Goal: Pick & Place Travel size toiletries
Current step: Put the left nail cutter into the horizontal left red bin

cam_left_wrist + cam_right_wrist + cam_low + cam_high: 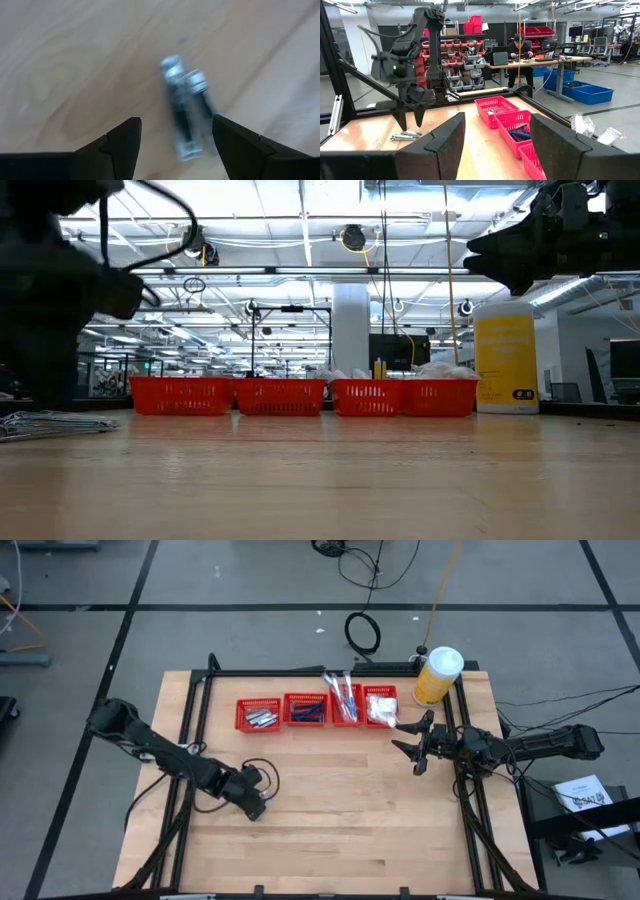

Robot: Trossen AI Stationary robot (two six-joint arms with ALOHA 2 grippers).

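Note:
Two short silvery-grey tubes [185,110] lie side by side on the bare wood at the table's left. In the right wrist view they [405,136] show just below my left arm's fingertips. My left gripper [175,145] points steeply down over them, open, one finger on either side and clear of them; in the high view it [255,802] hides them. My right gripper [413,745] hangs open and empty at the table's right, above the wood, near the rightmost basket [382,706].
Several red mesh baskets [305,710] stand in a row at the far edge, holding tubes, sticks and packets. A big yellow bottle [437,675] stands at the far right corner. A black frame [200,690] borders the table. Bare wood lies between the arms.

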